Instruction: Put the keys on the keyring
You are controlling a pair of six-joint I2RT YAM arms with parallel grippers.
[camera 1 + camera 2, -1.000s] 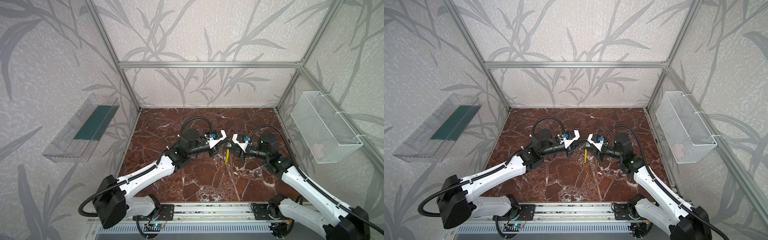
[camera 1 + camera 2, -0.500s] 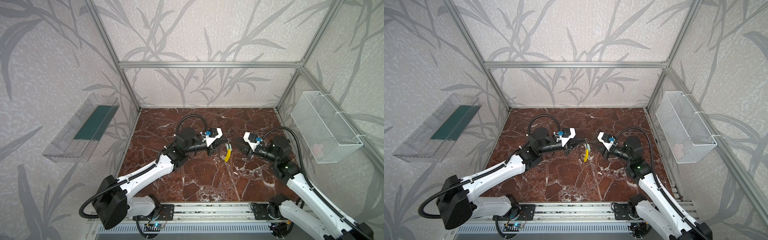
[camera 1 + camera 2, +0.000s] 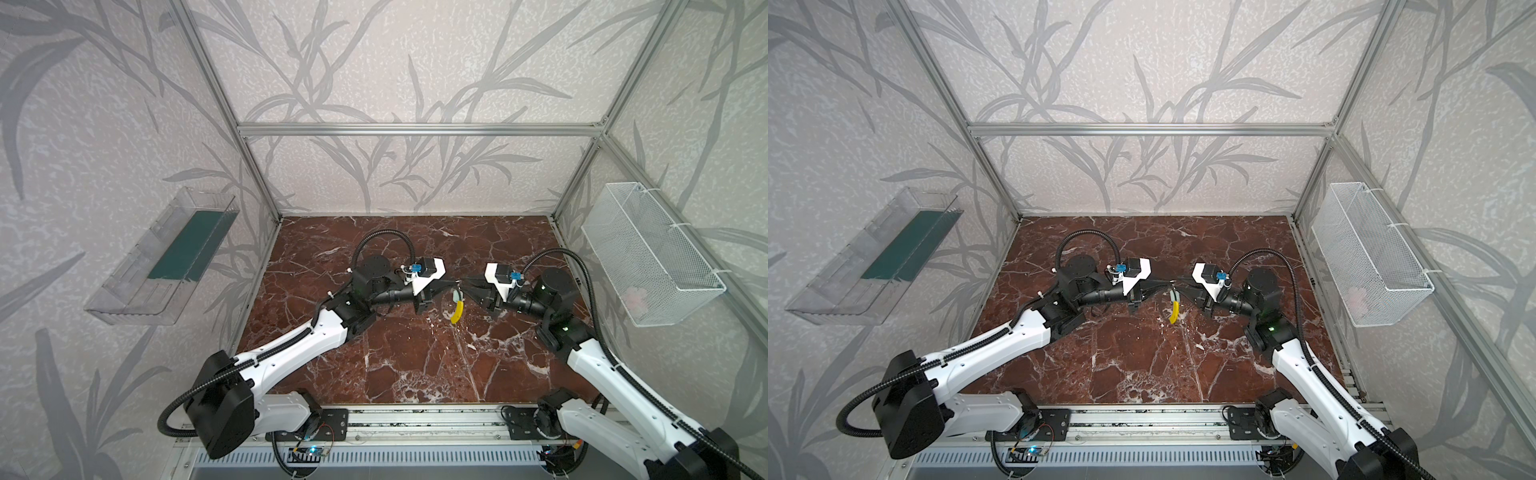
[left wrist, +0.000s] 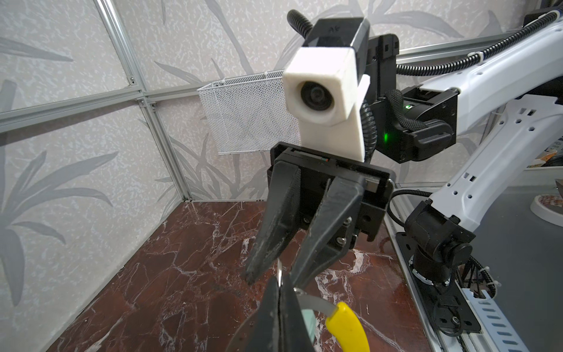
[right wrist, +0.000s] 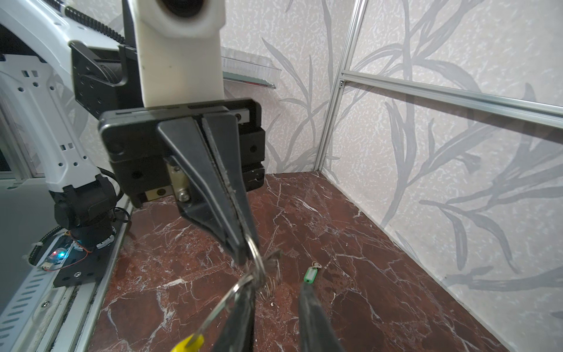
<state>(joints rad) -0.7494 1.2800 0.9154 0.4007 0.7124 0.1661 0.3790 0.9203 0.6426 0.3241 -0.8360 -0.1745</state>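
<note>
My left gripper [image 3: 454, 285] is held above the middle of the floor, shut on the thin grey wire of the keyring [image 4: 313, 301]. The ring's yellow sleeve [image 3: 457, 311] hangs below the grip. One of the keys, with a pale green head [image 4: 309, 323], hangs on the ring beside the sleeve. My right gripper [image 5: 275, 286] faces the left one tip to tip. It is open, with one finger [image 5: 243, 317] against the ring wire and nothing between the fingers. A second green-headed key [image 5: 310, 275] lies on the floor beyond the grippers.
The floor is dark red marble [image 3: 415, 365]. A white wire basket [image 3: 648, 253] hangs on the right wall and a clear plastic shelf [image 3: 166, 257] on the left wall. Aluminium frame posts stand in the corners, and a metal rail [image 3: 395, 424] runs along the front.
My right gripper drew back to the right, then returned to the keyring with its jaws narrower. My left gripper kept its hold on the ring and shifted slightly.
</note>
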